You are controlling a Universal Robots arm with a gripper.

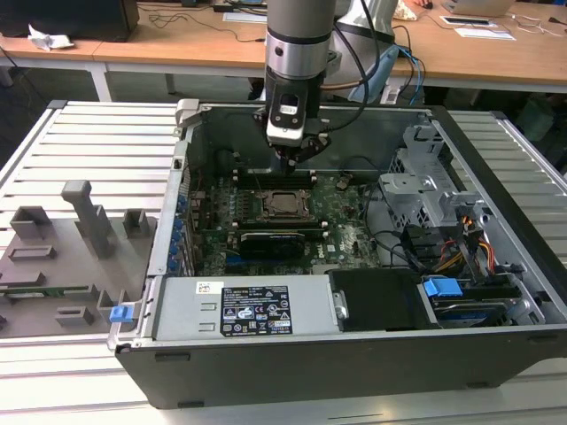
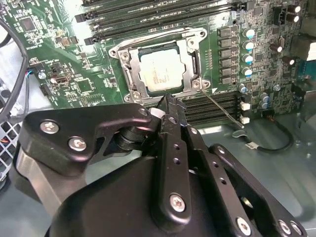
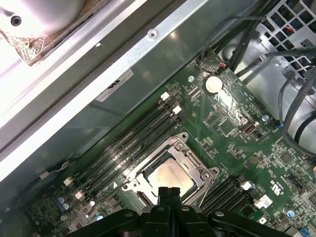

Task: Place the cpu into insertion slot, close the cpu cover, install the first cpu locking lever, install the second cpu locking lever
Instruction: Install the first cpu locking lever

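The cpu [image 2: 160, 74] lies silver face up in the insertion slot [image 1: 285, 204] on the green motherboard. The cpu cover [image 2: 129, 74] is down flat around it, its frame edge [image 3: 191, 159] framing the chip [image 3: 170, 177]. A thin metal locking lever [image 2: 223, 112] juts out at an angle from one socket corner, also seen in the first wrist view [image 3: 204, 195]. My gripper [image 1: 293, 160] hangs just above the socket's far edge, its black fingers [image 2: 168, 106] pressed together with nothing between them. In the first wrist view the gripper [image 3: 170, 191] sits over the cpu's edge.
The open computer case has metal walls [image 1: 182, 168] around the board. Memory slots [image 3: 133, 143] run beside the socket. A long black expansion card [image 1: 279, 239] lies on its near side. Cables and a drive cage [image 1: 434, 186] fill the exterior view's right. Grey fixtures [image 1: 80, 221] stand on the exterior view's left.
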